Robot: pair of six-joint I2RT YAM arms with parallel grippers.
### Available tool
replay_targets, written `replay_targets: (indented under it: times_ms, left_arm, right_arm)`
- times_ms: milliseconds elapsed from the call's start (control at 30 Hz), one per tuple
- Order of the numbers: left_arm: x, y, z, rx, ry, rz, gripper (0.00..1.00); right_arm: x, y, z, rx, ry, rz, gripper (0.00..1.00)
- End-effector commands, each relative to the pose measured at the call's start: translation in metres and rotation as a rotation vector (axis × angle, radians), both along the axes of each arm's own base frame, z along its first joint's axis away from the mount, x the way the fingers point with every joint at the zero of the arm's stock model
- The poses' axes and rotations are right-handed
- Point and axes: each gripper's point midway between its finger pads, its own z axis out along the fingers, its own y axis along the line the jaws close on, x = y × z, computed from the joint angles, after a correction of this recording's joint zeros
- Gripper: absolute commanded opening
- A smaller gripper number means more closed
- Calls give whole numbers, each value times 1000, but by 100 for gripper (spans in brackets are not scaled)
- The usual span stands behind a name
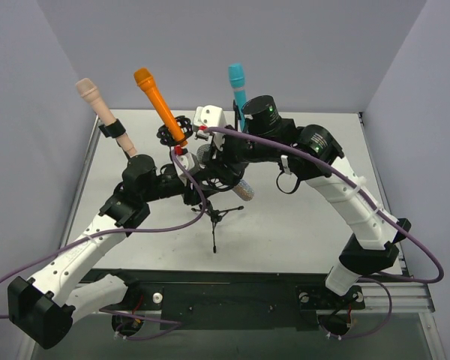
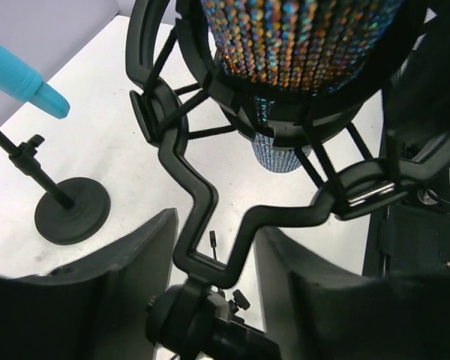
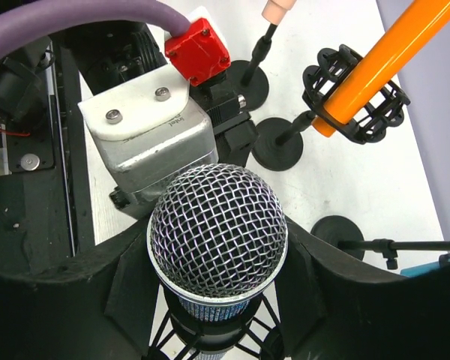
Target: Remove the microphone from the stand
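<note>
The right gripper [image 3: 217, 251] clasps the mesh head of the glittery microphone [image 3: 219, 214], with a finger against each side. The left gripper [image 2: 216, 234] stands narrow around the yoke of the shock mount [image 2: 202, 196]; whether it touches, I cannot tell. The microphone sits in that mount on the tripod stand [image 1: 214, 229], so only the right hold looks set and the lift-out is not yet done. There are four microphones: this one, a beige microphone [image 1: 96, 100], an orange microphone [image 1: 156, 101] and a blue microphone [image 1: 237, 81]. There are four stands.

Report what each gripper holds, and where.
The right gripper clamps the microphone just under its mesh head; the left gripper holds nothing, its fingers apart around the shock mount's bracket.
</note>
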Motion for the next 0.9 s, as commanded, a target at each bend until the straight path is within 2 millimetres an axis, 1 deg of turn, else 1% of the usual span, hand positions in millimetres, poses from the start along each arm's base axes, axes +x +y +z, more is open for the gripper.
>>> replay_targets:
  times_ms: [0, 33, 67, 133, 200, 267, 367, 400, 433, 467, 533, 567, 600, 633, 667, 700, 733, 767, 867]
  left_arm:
    - [4, 4, 8, -13, -36, 31, 65]
    - [4, 6, 15, -26, -42, 47, 70]
    - [6, 9, 20, -28, -41, 72, 79]
    - [-2, 14, 28, -9, -43, 64, 86]
    - [-7, 18, 36, 8, -46, 62, 89]
    - [-10, 22, 38, 29, -50, 64, 91]
    - [-14, 25, 36, 45, -38, 58, 92]
    - [-14, 25, 37, 41, -31, 59, 93]
    - [-13, 25, 39, 40, -24, 72, 97]
    - [-13, 25, 42, 31, -12, 75, 97]
    - [-14, 24, 48, 26, -7, 64, 97]
    - [-16, 23, 55, 17, -13, 54, 97]
    - [-16, 22, 58, 14, -13, 48, 97]
    - [-18, 21, 65, 3, -25, 38, 97]
    - [-17, 20, 66, 2, -23, 35, 97]
    - [-17, 19, 71, -5, -33, 30, 97]
    - [-16, 18, 71, -5, -28, 27, 97]
    - [-16, 16, 75, -9, -31, 21, 97]
    - [-15, 13, 74, -13, -23, 8, 97]
  right_arm:
    - [-8, 4, 41, 106, -111, 35, 0]
    - [-6, 3, 27, 72, -107, 37, 0]
    - [-5, -1, 24, 59, -115, 27, 0]
    - [-5, -6, 9, 21, -113, 27, 0]
    - [-4, -11, -4, -13, -105, 22, 0]
    - [-2, -15, -18, -41, -84, 14, 0]
    - [0, -19, -26, -55, -62, -1, 0]
    - [2, -20, -26, -51, -57, -11, 10]
    - [2, -19, -27, -47, -34, -23, 18]
    - [3, -20, -21, -24, -15, -40, 36]
    - [2, -19, -14, 3, 7, -49, 52]
    - [1, -20, -10, 13, 8, -51, 55]
    - [1, -21, -8, 20, 11, -55, 59]
    - [0, -22, -5, 23, 10, -56, 61]
    - [0, -24, -6, 19, 8, -59, 63]
    - [0, -27, -3, 21, 4, -59, 63]
    - [-1, -29, -6, 10, 4, -60, 66]
    - [-2, -31, -5, 10, 1, -59, 67]
    - [0, -38, -8, 2, 4, -72, 67]
